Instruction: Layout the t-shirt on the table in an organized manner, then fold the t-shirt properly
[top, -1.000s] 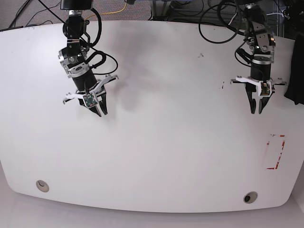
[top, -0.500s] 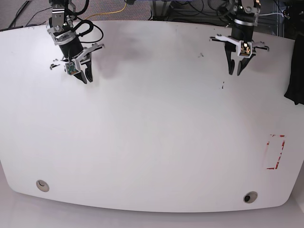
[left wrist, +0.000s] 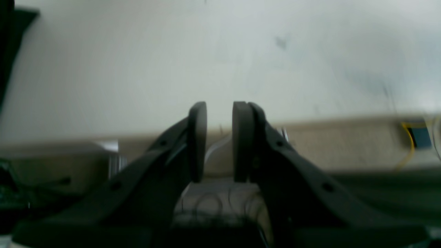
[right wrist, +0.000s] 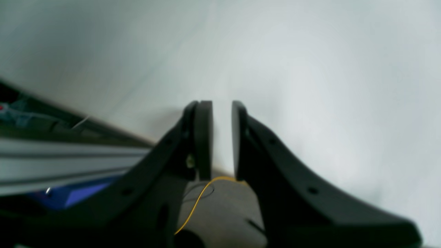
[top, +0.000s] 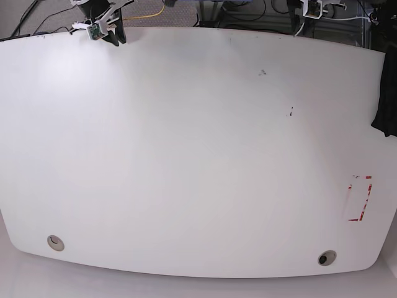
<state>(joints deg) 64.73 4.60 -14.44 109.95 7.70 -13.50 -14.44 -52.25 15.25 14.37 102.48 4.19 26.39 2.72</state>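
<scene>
Near edge: two round metal grommets sit in the table (top: pixel 186 155), one at the near left (top: pixel 55 242) and one at the near right (top: pixel 326 257).
Red tape outline (top: pixel 360 198): a small rectangle on the right side of the tabletop, just beyond the right grommet; nothing lies inside it.
Middle of table: bare glossy white surface with a few small dark specks (top: pixel 290 112) right of centre.
T-shirt (top: pixel 386 118): only a black bunched portion shows, at the right edge of the base view, at or over the table's right rim; not spread out. Whether it rests on the top or hangs off cannot be told.
Right gripper (top: pixel 113 36): at the far left corner in the base view, above the table's far edge. Wrist view shows its fingers (right wrist: pixel 203 137) parallel with a narrow gap, nothing between them.
Left gripper (left wrist: pixel 219 141): at the far right, mostly cut off by the top of the base view. Wrist view shows a narrow gap between the pads (left wrist: pixel 198 137), empty, over the far rim.
Beyond table: yellow cable (top: pixel 149 12) on the floor.
</scene>
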